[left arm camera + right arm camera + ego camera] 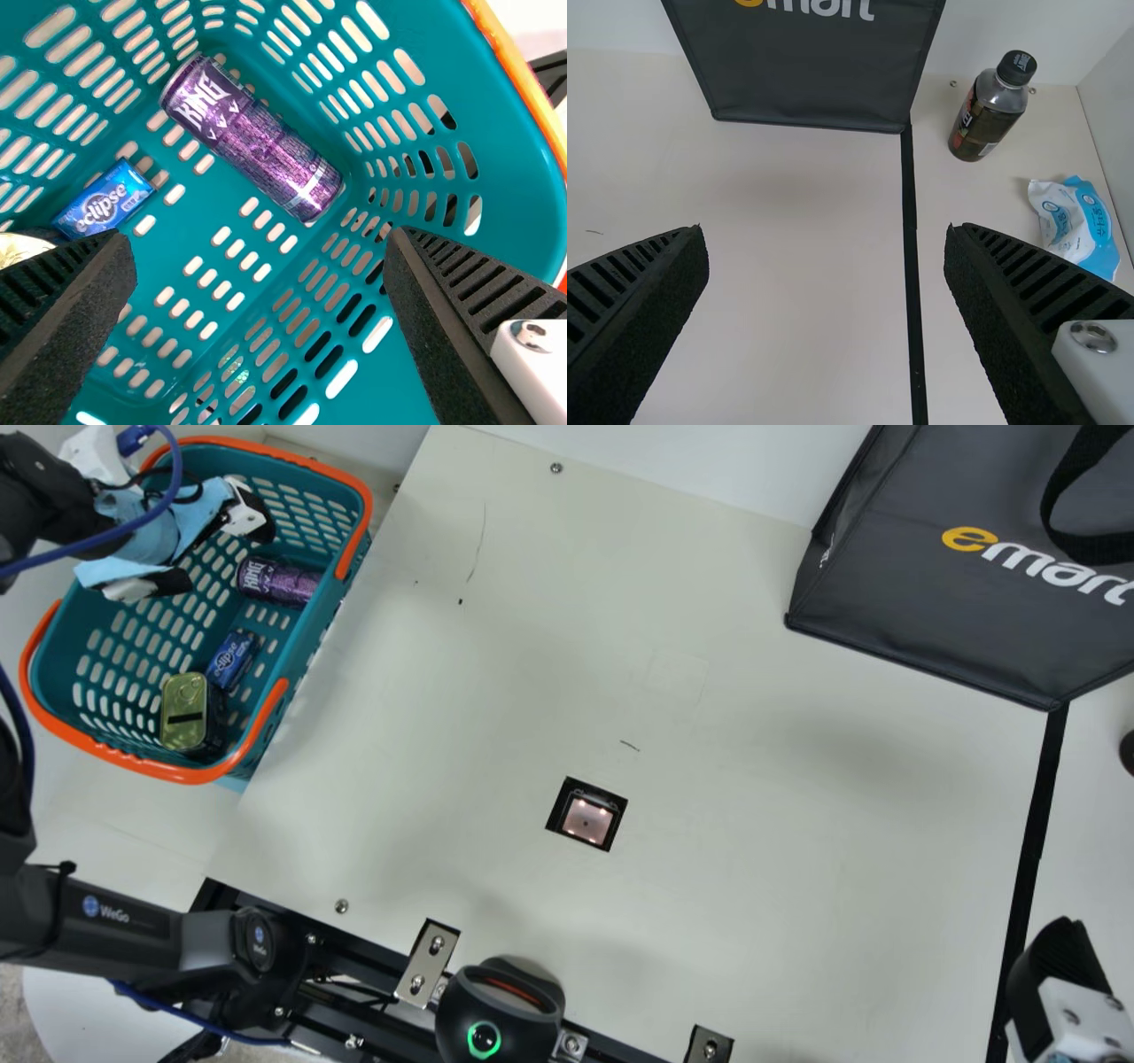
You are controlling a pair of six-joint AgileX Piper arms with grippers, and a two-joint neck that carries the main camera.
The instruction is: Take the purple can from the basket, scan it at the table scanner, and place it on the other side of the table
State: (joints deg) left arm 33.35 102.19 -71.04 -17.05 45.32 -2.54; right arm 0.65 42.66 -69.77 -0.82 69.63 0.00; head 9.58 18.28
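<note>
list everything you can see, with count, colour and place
purple can: 1, purple, lying in basket
small pack: 1, blue, in basket
tin: 1, gold lid, in basket
basket: 1, teal and orange, at table's left
scanner: 1, black with lit window, set in table
tote bag: 1, dark grey, far right
bottle: 1, dark, black cap, beyond tape
pouch: 1, white and blue, near bottle
tape strip: 1, black, table's right side
table: 1, cream, centre
domed device: 1, black, green ring, near edge
left gripper: 1, black fingers, open over basket
right gripper: 1, black fingers, open over table
</note>
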